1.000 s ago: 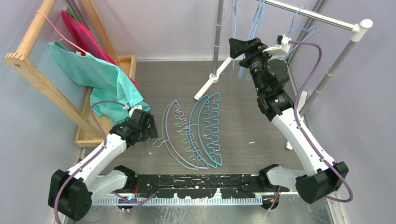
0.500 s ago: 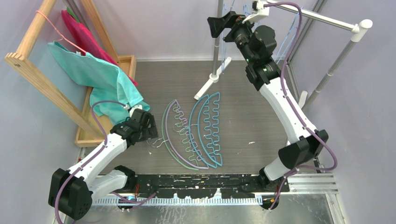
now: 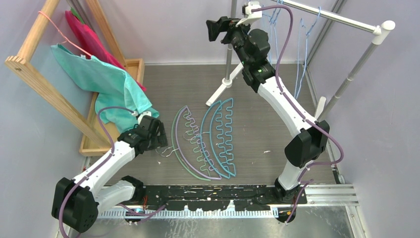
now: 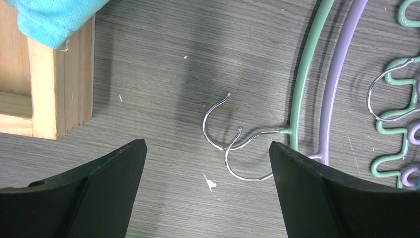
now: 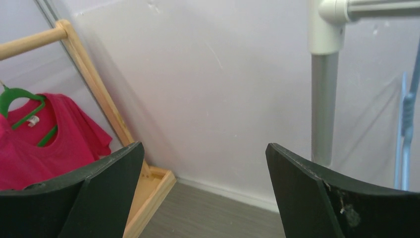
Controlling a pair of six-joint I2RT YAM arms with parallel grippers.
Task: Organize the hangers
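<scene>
Green, lilac and teal arched hangers with zigzag bars lie together mid-table. My left gripper is open and empty just above their metal hooks. In the left wrist view the gripper straddles two crossed hooks, with the green arc and lilac arc to the right. Thin light-blue wire hangers hang from the silver rail. My right gripper is raised at the back, open and empty, beside the rail's post.
A wooden rack stands at the left with a teal cloth, a red shirt and a pink wire hanger. The silver rail crosses the back right. Its white foot rests on the table.
My right arm has swung up and to the left, away from the light-blue hangers on the rail, and now faces the back wall. The left arm has not moved.
</scene>
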